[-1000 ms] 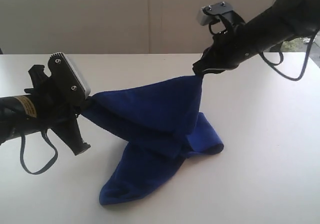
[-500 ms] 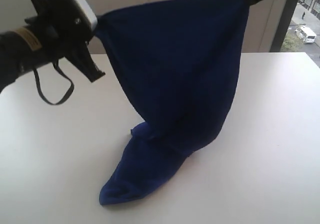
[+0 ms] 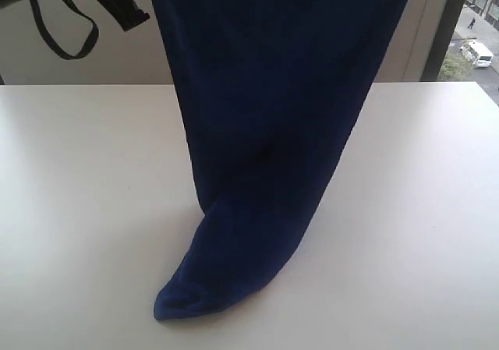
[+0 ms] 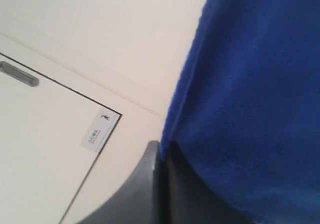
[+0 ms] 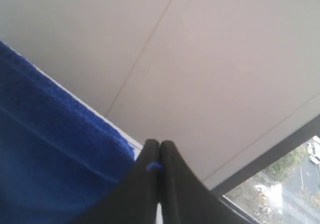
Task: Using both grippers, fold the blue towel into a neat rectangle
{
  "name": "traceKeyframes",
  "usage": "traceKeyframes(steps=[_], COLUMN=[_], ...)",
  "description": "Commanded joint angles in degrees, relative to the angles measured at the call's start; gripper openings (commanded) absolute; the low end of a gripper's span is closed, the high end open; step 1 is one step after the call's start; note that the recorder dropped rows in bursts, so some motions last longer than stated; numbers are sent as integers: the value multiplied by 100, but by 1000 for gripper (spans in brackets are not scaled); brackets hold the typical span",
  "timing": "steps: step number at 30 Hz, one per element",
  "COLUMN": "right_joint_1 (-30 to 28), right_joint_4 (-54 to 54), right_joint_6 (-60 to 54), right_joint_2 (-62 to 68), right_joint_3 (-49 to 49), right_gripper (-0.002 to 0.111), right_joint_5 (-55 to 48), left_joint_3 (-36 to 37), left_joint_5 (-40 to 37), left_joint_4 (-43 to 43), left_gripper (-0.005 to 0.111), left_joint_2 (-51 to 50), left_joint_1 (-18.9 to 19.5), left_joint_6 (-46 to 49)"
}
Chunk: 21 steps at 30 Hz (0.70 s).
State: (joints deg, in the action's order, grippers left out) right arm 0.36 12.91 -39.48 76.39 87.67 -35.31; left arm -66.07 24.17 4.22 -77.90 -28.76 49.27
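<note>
While blue towel [image 3: 265,132] hangs, tip on table [image 3: 78,171], left claw [image 4: 162,151], right claw [image 5: 160,149] pinch it.

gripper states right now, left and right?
left gripper: closed, pinching the edge of the blue towel.
right gripper: closed, pinching another part of the blue towel, which hangs down to the table.

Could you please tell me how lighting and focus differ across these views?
Exterior view: the blue towel looks dark navy against the bright table. Left wrist view: it is brighter blue, the left gripper blurred. Right wrist view: the right gripper is soft, the window washed out.
</note>
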Motion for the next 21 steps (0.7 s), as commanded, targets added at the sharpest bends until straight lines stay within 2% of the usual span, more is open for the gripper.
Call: traceKeyframes(steps=[1,5,8,14,21], right_joint_1=[-41,-36,-36,-36,-36], right_joint_4=[-234,-74,103,230,931], right_joint_6=[243,253,253,253,128], right_joint_2=[-28,91,248,262,589], right_joint_3=[53,-93,-289,-443,-443], right_gripper=[0,0,0,0,0], right_joint_5=[-413,-701,-850,-997,-1529], left_joint_3=[-43,-43,-43,-43,-43], left_joint_5=[-1255,-2717,-3225,-3358,-3482], left_joint_4=[-288,-288,-288,-288,-247], left_gripper=[0,0,0,0,0], left_joint_2=[121,-185,-712,-1530,-1541], left_joint_1=[11,73,301,582,582], left_joint_6=[56,56,28,-194,-194])
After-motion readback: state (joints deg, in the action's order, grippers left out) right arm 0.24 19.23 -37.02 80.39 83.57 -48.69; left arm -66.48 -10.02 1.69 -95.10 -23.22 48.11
